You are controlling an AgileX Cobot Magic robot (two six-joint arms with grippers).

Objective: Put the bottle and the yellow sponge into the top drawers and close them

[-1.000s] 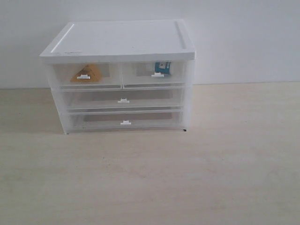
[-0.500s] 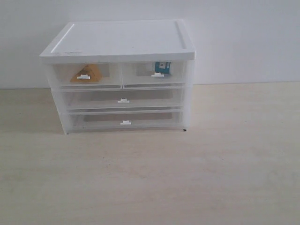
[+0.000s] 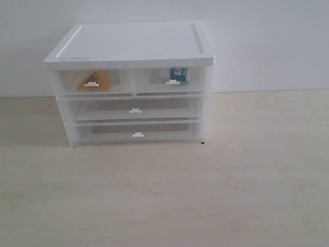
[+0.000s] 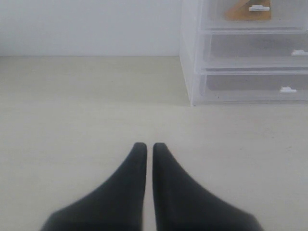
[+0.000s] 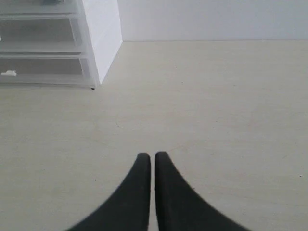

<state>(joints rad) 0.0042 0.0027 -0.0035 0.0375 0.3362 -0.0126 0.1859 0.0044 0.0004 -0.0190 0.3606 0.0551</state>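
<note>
A pale, wood-grained surface (image 3: 231, 195) is stretching out under a plain white wall (image 3: 267, 41), and a white-topped translucent cabinet (image 3: 128, 43) is standing on it toward the back. The two top drawers (image 3: 115, 85) are sitting pushed in, flush with the two wider drawers (image 3: 103, 110) beneath them. The yellow sponge (image 3: 97, 81), an orange-yellow wedge, is lying inside the left top drawer behind its white tab handle (image 3: 91, 84). The bottle (image 3: 178, 73) is showing only as a teal-and-white label patch through the front of the right one. Both claws are appearing in the wrist views alone. The left claw (image 4: 145, 147) is hanging over the surface with its dark fingers closed to a hairline, gripping nothing, well apart from the cabinet. The right claw (image 5: 152, 156) is doing likewise off the cabinet's other side. The left wrist view is catching the sponge through its drawer front, while the right wrist view is taking in just the cabinet's corner, wider drawers and the lower part of the right top drawer.
</note>
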